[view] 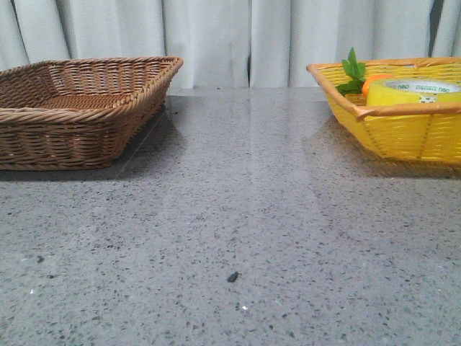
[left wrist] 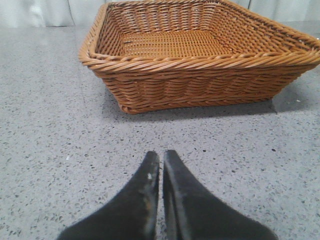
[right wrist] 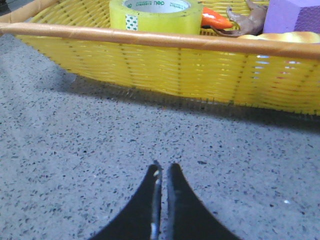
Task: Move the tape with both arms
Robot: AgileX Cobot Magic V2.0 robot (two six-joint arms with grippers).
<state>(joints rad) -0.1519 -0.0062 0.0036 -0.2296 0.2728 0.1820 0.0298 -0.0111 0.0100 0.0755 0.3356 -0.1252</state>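
Lying flat in the yellow basket (view: 403, 137), the tape (view: 413, 92) sits untouched; left tool (left wrist: 160, 161) and right tool (right wrist: 163, 170) hover clenched above the desk (view: 238, 216).

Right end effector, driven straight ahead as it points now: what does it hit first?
Most likely the woven side wall of the yellow wicker basket, below its orange rim. The right end effector is shut and low over the speckled grey table; nothing lies between. Depth is unclear.

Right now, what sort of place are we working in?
Probably a staged test bench, not a home: a grey speckled tabletop, pale curtains behind, and a brown basket and a yellow basket holding tape.
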